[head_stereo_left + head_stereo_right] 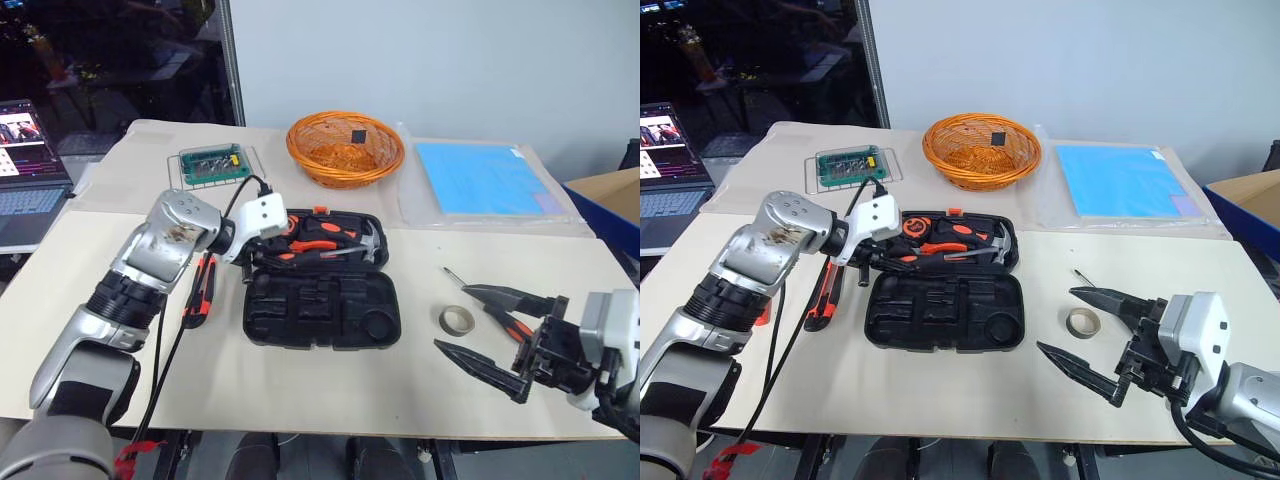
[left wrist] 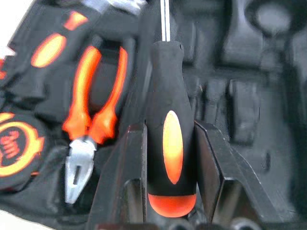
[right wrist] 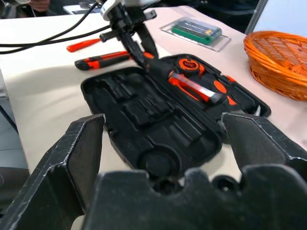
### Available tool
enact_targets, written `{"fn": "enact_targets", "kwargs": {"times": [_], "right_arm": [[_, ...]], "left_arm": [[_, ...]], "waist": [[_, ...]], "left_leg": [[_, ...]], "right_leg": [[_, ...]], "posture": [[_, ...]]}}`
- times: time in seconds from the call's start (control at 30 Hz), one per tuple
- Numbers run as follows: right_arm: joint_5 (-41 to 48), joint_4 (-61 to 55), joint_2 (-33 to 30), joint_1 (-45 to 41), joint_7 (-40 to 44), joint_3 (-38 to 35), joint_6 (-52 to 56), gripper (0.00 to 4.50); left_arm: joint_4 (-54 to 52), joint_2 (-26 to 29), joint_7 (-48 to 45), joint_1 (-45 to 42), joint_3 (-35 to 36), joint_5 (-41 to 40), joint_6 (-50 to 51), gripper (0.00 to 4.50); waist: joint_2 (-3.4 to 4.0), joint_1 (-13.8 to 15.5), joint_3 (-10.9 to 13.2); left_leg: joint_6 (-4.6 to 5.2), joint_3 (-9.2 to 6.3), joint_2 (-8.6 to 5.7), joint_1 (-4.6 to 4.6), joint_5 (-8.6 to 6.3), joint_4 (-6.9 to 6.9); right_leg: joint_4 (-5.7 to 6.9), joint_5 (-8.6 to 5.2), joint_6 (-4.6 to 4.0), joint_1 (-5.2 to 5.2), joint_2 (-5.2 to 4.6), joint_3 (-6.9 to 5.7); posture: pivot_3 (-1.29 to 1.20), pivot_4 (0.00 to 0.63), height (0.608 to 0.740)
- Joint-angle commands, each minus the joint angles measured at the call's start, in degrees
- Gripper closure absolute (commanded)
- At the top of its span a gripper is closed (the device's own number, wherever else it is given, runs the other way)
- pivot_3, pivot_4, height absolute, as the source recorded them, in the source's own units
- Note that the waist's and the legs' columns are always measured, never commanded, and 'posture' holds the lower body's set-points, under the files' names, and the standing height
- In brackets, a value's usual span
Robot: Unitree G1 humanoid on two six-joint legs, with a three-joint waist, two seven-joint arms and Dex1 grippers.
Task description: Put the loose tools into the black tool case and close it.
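Step in hand: placing a black-handled screwdriver with orange oval inlay into the open black moulded plastic tool case.
Left gripper: its two black fingers pinch the screwdriver's handle from both sides, shaft pointing away over the case's tool-filled half.
Case contents: orange-handled pliers and an orange-and-black tape measure lie just beside the held tool.
Good placement: judging by the moulded recesses, line the shaft up with a free long slot, lower it flat, then let go.
Risk: dropping it tilted across the pliers could stop the lid closing.
Right gripper: fingers spread wide, holding nothing, near the small grey tape roll.
Still loose: orange-black utility knife on the table left of the case; the slim all-orange screwdriver beyond it.
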Motion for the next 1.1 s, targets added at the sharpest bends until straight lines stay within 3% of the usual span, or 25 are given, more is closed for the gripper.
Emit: {"fn": "enact_targets", "kwargs": {"times": [0.03, 0.57, 0.63, 0.77, 0.87, 1.0, 1.1], "right_arm": [[1.14, -2.42, -0.51, -0.11, -0.6, -2.14, -0.38, 0.0], [1.39, -3.91, -0.34, 0.74, -2.62, -2.63, 0.4, 0.0], [1.51, -4.26, -0.33, 0.83, -3.04, -2.46, 0.46, 0.0], [1.85, -4.94, -0.18, 1.66, -3.29, -2.92, 0.5, 0.0], [1.88, -4.97, -0.05, 2.29, -3.16, -3.27, 0.26, 0.0], [1.85, -4.28, -0.02, 1.25, -3.84, -2.24, 0.17, 0.0], [1.59, -3.73, -0.21, 0.13, -4.35, -1.16, 0.33, 0.0]], "left_arm": [[2.39, -0.15, -1.87, -2.0, -0.55, 2.29, -3.61, 3.63], [16.12, -6.27, -0.63, -3.96, -2.86, 11.47, -17.59, 3.63], [16.98, -6.56, -0.19, -4.25, -1.87, 11.4, -17.73, 2.61], [12.24, -4.67, -3.44, -4.28, 4.1, 5.54, -13.67, 1.53], [6.37, -3.85, -4.7, -2.98, 9.81, -0.89, -6.53, 1.53], [-2.61, -7.72, 2.59, 2.57, 18.22, -9.22, 7.52, 2.78], [-5.91, -12.49, 12.59, 9.13, 19.62, -7.48, 6.34, 3.95]], "waist": [[0.0, -0.02, 0.0], [0.02, 0.79, -0.01], [0.02, 0.93, -0.01], [0.14, 1.15, -0.09], [0.12, 1.01, -0.08], [0.25, 0.81, -0.15], [0.39, 0.86, -0.23]], "left_leg": [[0.0, 0.0, 0.0, 0.0, 0.0, 0.01], [0.0, -0.03, -0.04, -0.02, 0.0, 0.03], [0.0, -0.04, -0.04, -0.02, 0.0, 0.03], [0.01, -0.07, -0.05, 0.02, 0.01, 0.04], [0.02, -0.09, -0.03, -0.04, 0.02, 0.04], [0.03, -0.09, -0.05, -0.04, 0.01, 0.03], [0.03, -0.14, -0.07, 0.03, 0.02, 0.04]], "right_leg": [[0.0, 0.0, 0.01, 0.0, 0.0, 0.0], [-0.03, -0.03, 0.07, 0.06, -0.03, 0.0], [-0.03, -0.03, 0.06, 0.06, -0.03, 0.0], [-0.02, -0.05, 0.1, 0.12, -0.02, -0.01], [-0.01, -0.05, 0.11, 0.06, -0.01, -0.01], [-0.04, -0.05, 0.08, 0.09, -0.03, -0.01], [0.0, -0.05, 0.09, 0.19, -0.03, -0.01]], "posture": [[0.0, 0.15, 0.74], [0.0, 0.15, 0.74], [0.0, 0.15, 0.74], [0.0, 0.15, 0.74], [0.0, 0.15, 0.74], [0.0, 0.15, 0.74], [0.0, 0.15, 0.74]]}}
